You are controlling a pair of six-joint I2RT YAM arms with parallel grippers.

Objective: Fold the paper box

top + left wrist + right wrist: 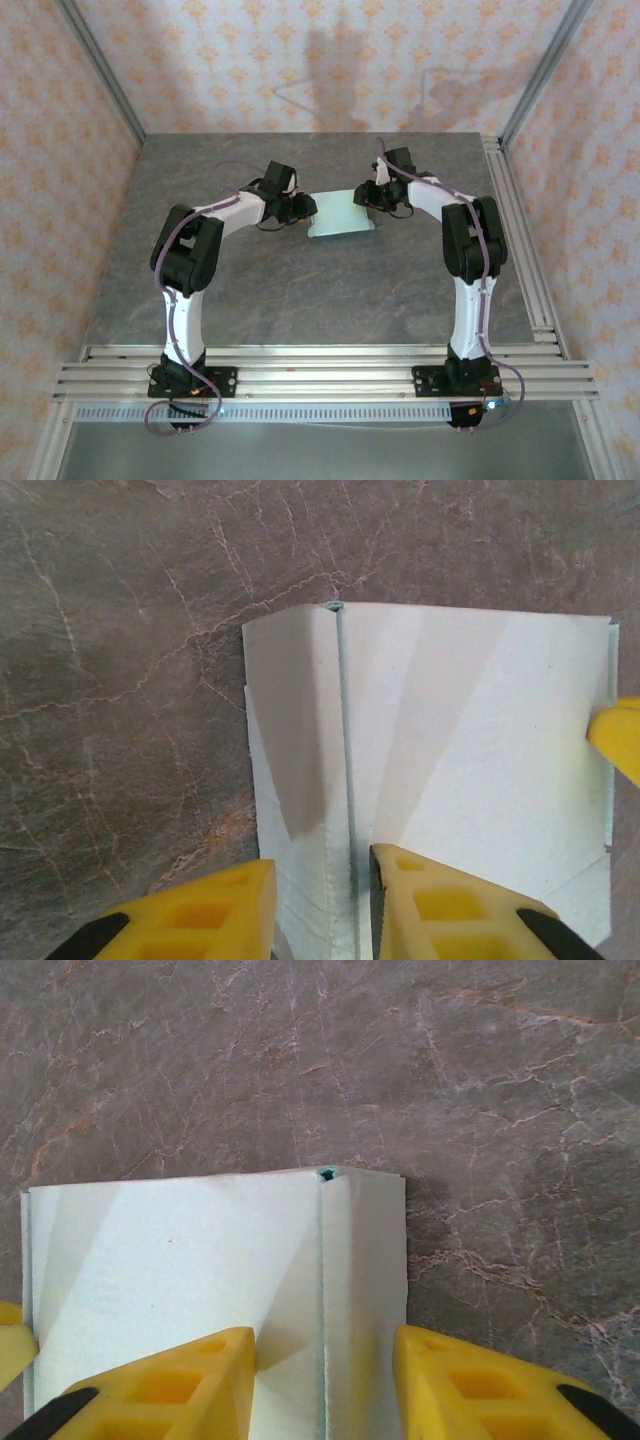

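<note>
The paper box [341, 216] is pale mint-green card lying on the table between my two arms, with its base flat and a side wall folded up at each end. My left gripper [304, 209] is at its left end. In the left wrist view the paper box [470, 750] has its upright wall ridge between the yellow fingers [210, 915], and the left gripper [322, 905] is closing on that wall. My right gripper [370, 197] is at the right end. Over the paper box [170, 1260], the right gripper [325, 1385] straddles the right wall, its jaws opening.
The grey marbled tabletop [330, 290] lies bare around the box. An aluminium rail frame [320, 370] runs along the near edge and down the right side [520, 240]. Patterned walls enclose the back and sides.
</note>
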